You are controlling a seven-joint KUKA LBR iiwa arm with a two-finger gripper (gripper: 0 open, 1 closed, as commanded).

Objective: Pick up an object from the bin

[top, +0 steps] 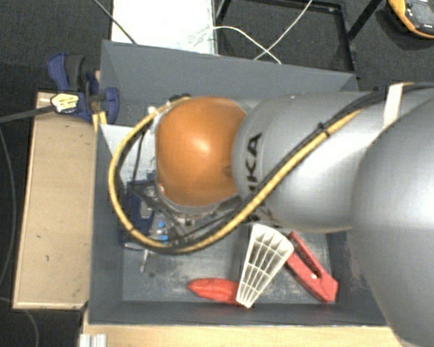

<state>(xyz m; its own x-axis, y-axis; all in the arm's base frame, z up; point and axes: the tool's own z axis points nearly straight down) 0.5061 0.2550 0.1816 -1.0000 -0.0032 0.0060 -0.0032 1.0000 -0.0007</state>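
My gripper (151, 235) is low in the bin's left half, mostly hidden under the arm's orange dome, so its dark body shows just at the dome's lower left edge. What lies beneath it is hidden. Nearest to it, by the front wall, a flat red-orange oblong piece (212, 288) rests on the floor. Just right of that leans a white ribbed fan-shaped plastic piece (262, 266), narrow end toward the front. A red clip-like tool (312, 272) lies diagonally behind the white piece at the front right.
The arm with its dome and looping yellow-black cable covers the middle and right of the bin. Bare grey floor shows at the front left corner, between the gripper and the front wall.
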